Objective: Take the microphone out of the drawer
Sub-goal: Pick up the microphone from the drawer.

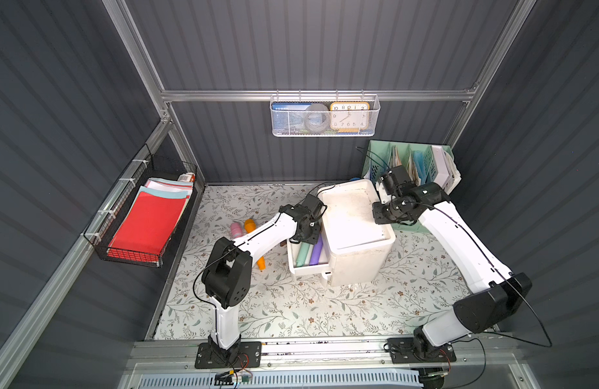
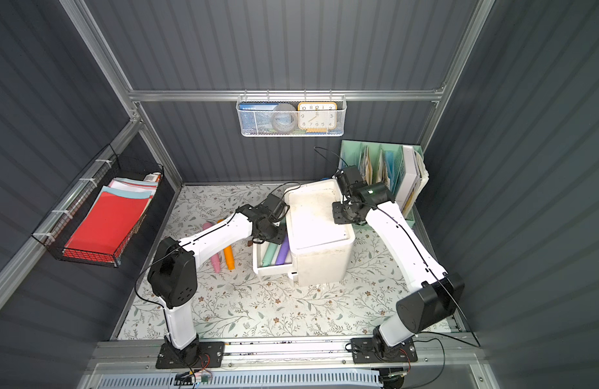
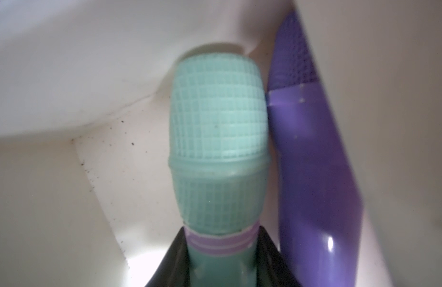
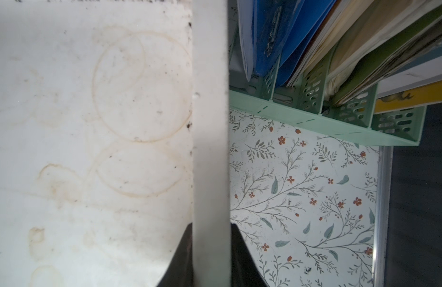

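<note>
1. Item: teal plastic toy microphone [image 3: 218,139] with a moulded grid head and lilac bands at the neck. It lay lengthwise in the pulled-out white plastic drawer [image 1: 306,269], on its floor and not yet lifted.
2. Neighbour: glossy purple plastic microphone [image 3: 314,174]. It lay in the same drawer, just beside the teal one and apparently touching it at the head.
3. Already out: a pink microphone [image 2: 214,259] and an orange microphone [image 2: 229,257] lay on the floral-papered counter [image 1: 291,310].
4. Left jaws: they stood narrow, one on each side of the teal handle just below the lilac bands. We saw no gap in the left wrist view, but could not tell whether they were pressing firmly.
5. Right jaws: they were clamped on the raised rim [image 4: 210,124] of the white plastic drawer cabinet [image 1: 355,219], which we judged was steadying it.
6. Handling, as we judged it:
   - The teal microphone looked light, hollow and stiff.
   - Its smooth, round handle looked likely to slip or roll in a loose grip.
7. Hold, as we judged it:
   - The neck seemed the best place, since the wider head would act as a stop.
   - The grid head itself looked too broad.
   - With the purple neighbour so close, a straight upward lift seemed wise.
</note>
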Controlling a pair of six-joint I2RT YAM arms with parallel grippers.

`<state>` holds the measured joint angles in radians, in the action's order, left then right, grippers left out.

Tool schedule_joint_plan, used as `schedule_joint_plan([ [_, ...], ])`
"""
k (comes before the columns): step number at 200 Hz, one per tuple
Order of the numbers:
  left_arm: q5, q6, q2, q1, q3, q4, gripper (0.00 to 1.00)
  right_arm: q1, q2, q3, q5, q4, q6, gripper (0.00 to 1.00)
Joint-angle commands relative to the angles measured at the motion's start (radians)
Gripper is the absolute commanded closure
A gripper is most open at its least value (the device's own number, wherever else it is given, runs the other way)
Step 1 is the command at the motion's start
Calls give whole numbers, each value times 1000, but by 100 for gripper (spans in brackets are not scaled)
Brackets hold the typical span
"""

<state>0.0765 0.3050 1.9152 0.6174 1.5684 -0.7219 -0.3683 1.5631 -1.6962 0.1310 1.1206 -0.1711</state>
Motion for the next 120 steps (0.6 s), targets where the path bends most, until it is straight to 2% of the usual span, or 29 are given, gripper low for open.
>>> schedule_joint_plan([
  [1, -18, -16, -35, 18, -25, -17, 76, -3, 86, 51, -44, 44, -15, 100],
  [120, -32, 11, -193, 17, -18, -33, 79, -3, 85, 43, -46, 53, -16, 100],
])
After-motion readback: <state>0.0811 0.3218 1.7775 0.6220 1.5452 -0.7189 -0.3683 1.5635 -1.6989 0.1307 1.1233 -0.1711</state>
